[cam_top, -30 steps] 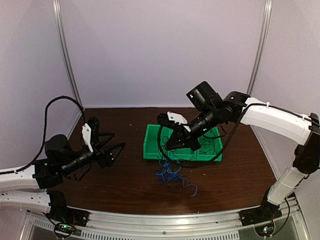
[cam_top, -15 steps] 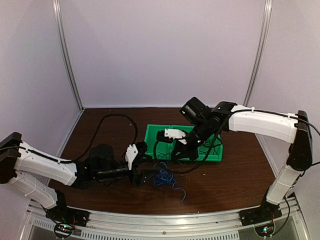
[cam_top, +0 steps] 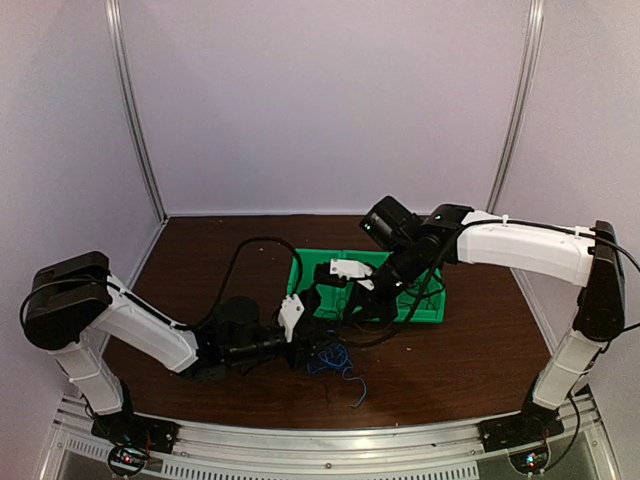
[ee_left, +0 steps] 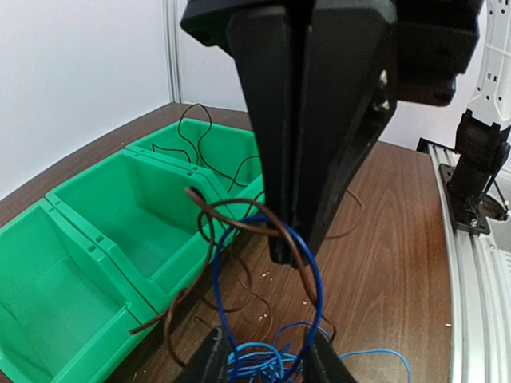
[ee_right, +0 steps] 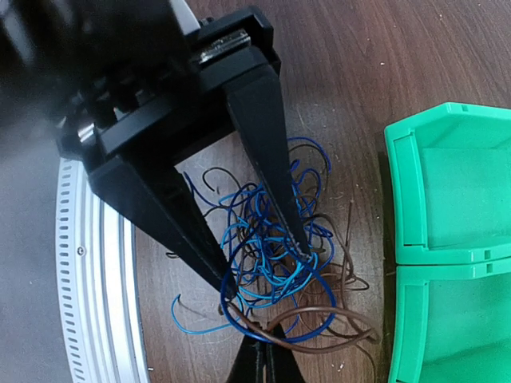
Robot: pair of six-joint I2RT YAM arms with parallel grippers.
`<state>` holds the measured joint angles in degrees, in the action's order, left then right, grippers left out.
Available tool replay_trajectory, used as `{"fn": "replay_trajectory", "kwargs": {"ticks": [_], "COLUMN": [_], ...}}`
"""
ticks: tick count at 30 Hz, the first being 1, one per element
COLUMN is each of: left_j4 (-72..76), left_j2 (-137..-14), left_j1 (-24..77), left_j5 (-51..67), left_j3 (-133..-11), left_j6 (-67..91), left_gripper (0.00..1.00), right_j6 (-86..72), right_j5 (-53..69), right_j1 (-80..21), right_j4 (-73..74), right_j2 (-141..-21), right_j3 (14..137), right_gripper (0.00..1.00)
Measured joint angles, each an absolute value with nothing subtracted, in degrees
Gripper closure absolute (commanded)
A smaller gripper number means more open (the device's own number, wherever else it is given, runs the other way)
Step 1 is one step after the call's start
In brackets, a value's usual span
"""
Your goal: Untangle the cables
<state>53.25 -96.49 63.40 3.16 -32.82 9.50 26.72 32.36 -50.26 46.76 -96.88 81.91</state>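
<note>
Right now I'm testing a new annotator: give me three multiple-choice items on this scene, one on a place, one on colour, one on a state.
1. Most of the cables lie: A inside a compartment; B on the table beside the green bin; C on the floor.
2. Their colours: A blue and brown; B red and yellow; C white.
3. The right gripper is: A wide open; B shut on a wire loop; C out of view.
Key: B, wood shows beneath them; A, both colours show; B, its closed tips pinch the loop.
</note>
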Motion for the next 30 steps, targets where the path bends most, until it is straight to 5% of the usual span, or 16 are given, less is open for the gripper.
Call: {"fn": "replay_trajectory", "kwargs": {"ticks": [5, 12, 20, 30], "left_j4": [54.9, 54.8, 48.0, 37.2], "left_j2": [-98.7, -95.8, -78.6, -70.3], "left_j1": [63.4, 63.3, 61.0, 60.1], "left_j5": [3.2, -1.0, -12.6, -20.1], "left_j3": [-32.8, -28.6, -18.5, -14.3], "left_j6": [9.0, 8.2, 8.5, 12.1], "left_gripper": [1.0, 1.0, 1.0, 1.0], "right_j6": [27.4, 35.0, 42.4, 42.0], "right_j5": [32.8, 32.6, 28.6, 34.3], "right_j1": [-49.6, -46.2, -39.0, -26.0], "right_j4": [48.4, 56.9, 64.2, 61.3], "right_j2": [-96.7, -92.8, -88.5, -87.9], "right_j3": [82.0, 84.6, 85.5, 108.2], "right_gripper": [1.0, 1.0, 1.0, 1.0]}}
